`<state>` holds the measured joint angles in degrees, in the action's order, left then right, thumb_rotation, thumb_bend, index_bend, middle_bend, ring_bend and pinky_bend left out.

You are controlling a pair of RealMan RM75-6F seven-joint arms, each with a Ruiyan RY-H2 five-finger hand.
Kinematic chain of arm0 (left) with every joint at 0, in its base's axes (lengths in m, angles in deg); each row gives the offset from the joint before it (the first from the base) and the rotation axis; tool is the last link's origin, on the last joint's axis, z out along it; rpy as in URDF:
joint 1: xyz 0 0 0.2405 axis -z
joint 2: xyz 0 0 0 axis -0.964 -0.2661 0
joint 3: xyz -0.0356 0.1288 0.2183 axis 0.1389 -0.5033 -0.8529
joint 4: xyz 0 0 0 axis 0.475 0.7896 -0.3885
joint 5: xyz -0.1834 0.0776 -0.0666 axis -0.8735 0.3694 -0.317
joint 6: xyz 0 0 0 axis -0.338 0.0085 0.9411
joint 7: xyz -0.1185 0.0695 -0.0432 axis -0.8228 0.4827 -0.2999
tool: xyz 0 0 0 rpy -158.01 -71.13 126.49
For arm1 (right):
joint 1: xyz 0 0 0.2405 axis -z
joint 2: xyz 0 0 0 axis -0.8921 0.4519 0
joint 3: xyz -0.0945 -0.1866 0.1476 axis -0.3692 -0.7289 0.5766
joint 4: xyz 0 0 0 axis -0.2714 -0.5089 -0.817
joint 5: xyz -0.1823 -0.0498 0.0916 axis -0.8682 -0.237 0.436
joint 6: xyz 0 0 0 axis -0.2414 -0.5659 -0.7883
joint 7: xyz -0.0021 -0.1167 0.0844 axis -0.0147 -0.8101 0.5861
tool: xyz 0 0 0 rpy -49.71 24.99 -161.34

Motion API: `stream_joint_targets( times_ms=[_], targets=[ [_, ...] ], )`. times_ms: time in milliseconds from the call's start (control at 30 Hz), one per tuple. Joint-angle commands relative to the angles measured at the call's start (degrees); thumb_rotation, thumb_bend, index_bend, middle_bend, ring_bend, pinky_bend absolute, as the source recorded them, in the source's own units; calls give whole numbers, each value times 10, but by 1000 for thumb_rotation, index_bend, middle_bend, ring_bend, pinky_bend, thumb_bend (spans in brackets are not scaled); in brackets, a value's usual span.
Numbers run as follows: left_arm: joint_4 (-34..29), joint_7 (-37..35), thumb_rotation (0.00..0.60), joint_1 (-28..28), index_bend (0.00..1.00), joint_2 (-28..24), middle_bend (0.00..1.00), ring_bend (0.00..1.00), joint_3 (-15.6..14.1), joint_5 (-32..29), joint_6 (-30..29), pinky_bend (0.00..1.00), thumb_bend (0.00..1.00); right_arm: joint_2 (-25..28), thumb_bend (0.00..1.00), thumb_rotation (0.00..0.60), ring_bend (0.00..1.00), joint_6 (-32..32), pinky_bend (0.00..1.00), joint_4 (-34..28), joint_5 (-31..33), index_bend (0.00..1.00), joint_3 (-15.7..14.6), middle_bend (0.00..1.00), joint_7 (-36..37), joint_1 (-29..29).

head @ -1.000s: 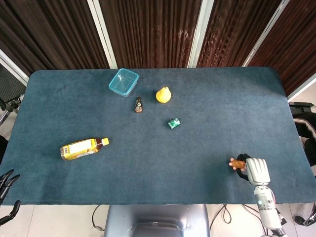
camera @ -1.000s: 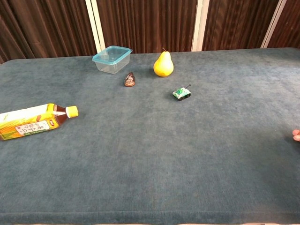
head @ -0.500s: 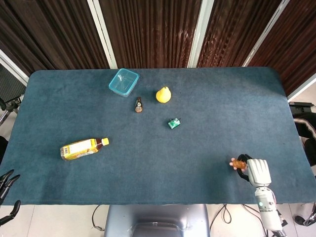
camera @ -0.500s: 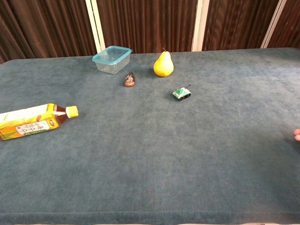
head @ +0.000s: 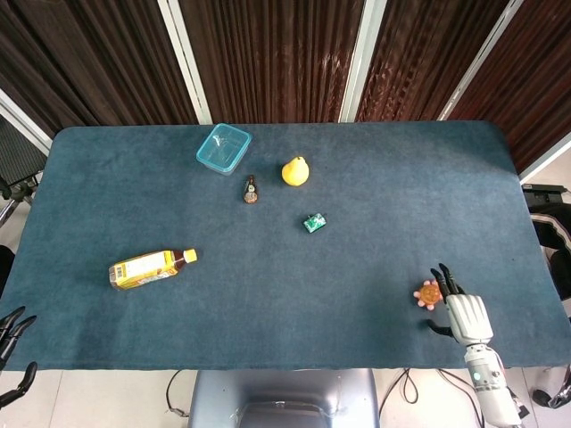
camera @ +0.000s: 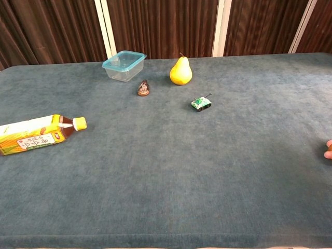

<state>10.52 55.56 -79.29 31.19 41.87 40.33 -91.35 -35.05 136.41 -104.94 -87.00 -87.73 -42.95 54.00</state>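
Two hands show in the head view. Right hand [head: 467,316] sits at the near right edge of the counter [head: 375,232], with its fingers [head: 448,282] spread apart and holding nothing. A small orange toy [head: 429,293] lies on the blue cloth right at those fingertips; I cannot tell if they touch it. Left hand [head: 11,323] hangs off the near left corner, higher than the counter top. Only some dark fingers show, spread, with nothing in them.

Far from the toy, a drink bottle [head: 149,267] lies on its side at the left. At the back are a clear box [head: 223,148], a yellow pear [head: 295,171], a little brown figure [head: 251,190] and a tiny green tank [head: 313,223].

From the chest view, only a sliver of the orange toy [camera: 328,149] peeks in at the right edge. No hand shows here. The bottle [camera: 39,134], box [camera: 124,65], pear [camera: 180,71], figure [camera: 143,88] and tank [camera: 201,104] all sit where the other view puts them.

That toy looks tiny and light, with little bumps round it. It may be hard plastic and could roll or skid on the cloth. I think a soft pinch from both sides of its round middle would hold it best.
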Motion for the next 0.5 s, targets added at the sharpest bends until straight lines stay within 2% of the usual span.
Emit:
stream_joint_targets(
  times_ms=[33,133,267,400,500],
  targets=[
    [0,0,600,0,105,0,0,84,0,0,0,383,471,50,62,600,83,35,424,-84,-15,0,-12,0,-21,20],
    [1,-1,600,-1,105,0,0,84,-1,1,-2,384,471,78,62,600,43,100,277,-141,-47,0,-18,0,-28,42],
    [2,-2,600,-1,105,0,0,84,0,1,-3,384,471,103,121,600,42,199,202,-175,-95,0,-26,0,-68,79],
    [2,-2,600,-2,105,1,0,84,0,1,-5,384,470,136,175,600,11,242,115,-217,-100,0,-43,0,-106,117],
    [2,0,600,-2,105,1,0,84,0,1,-4,384,471,153,206,600,0,261,100,-239,-90,0,-49,0,-127,142]
  ],
)
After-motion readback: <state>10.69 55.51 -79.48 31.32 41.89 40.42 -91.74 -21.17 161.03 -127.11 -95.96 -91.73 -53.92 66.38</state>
